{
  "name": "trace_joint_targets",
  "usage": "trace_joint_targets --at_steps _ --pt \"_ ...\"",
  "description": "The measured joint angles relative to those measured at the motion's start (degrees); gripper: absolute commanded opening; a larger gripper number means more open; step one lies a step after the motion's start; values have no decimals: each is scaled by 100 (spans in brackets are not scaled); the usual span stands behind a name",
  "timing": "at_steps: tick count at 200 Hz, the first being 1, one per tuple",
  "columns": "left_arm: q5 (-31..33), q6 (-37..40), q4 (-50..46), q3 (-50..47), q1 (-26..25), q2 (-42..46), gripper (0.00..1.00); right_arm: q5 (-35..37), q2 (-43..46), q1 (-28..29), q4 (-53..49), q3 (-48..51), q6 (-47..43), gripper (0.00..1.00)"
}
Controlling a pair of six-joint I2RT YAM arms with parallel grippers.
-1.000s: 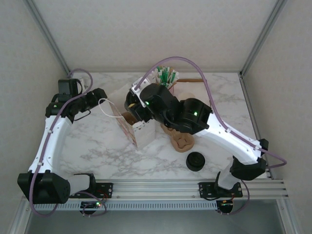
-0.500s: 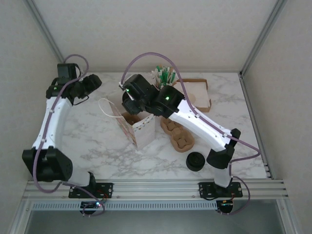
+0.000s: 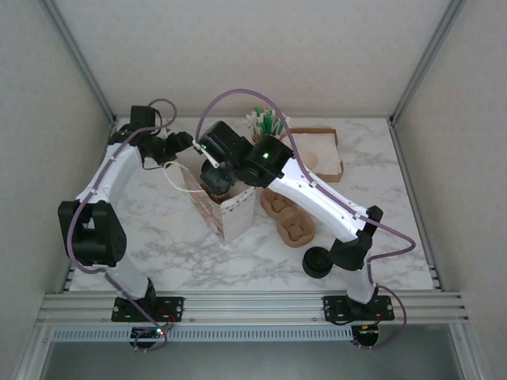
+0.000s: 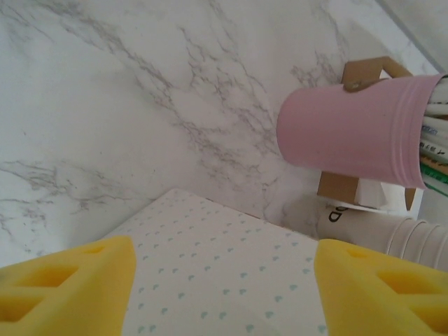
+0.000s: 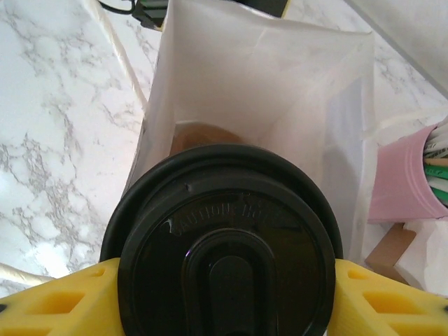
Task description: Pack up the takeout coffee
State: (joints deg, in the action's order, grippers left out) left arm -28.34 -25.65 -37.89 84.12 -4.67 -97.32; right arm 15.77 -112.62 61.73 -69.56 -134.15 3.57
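Insertion step: my right gripper, clamped on the takeout coffee, hangs over the open bag; left gripper spread, empty. Next: descend centred.

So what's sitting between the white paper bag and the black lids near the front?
A brown cup tray with round hollows lies between the bag and the lids. The top external view shows it.

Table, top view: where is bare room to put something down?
Bare marble: front left, between the white paper bag and the left arm; also far right, between the cardboard tray and the black lids. Crowded: back middle, around bag, pink cup and cup carrier.
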Motion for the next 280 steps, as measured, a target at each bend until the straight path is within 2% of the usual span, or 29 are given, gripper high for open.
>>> trace_joint_targets --at_steps 48,86,150,218,280 --pt "-114 11 -33 -466 -70 37 69 -109 0 0 -177 0 2 59" --pt "-319 -42 -35 -1008 -334 284 69 -254 4 0 -234 59 2 59" --pt "-367 -293 87 -1893 -691 986 69 -367 354 0 -267 796 -2 58" --pt "120 -61 -188 -1731 -723 1110 69 -337 802 0 -103 1641 4 58" --pt "737 225 -372 -1683 -667 1137 68 -133 695 0 262 1700 2 58"
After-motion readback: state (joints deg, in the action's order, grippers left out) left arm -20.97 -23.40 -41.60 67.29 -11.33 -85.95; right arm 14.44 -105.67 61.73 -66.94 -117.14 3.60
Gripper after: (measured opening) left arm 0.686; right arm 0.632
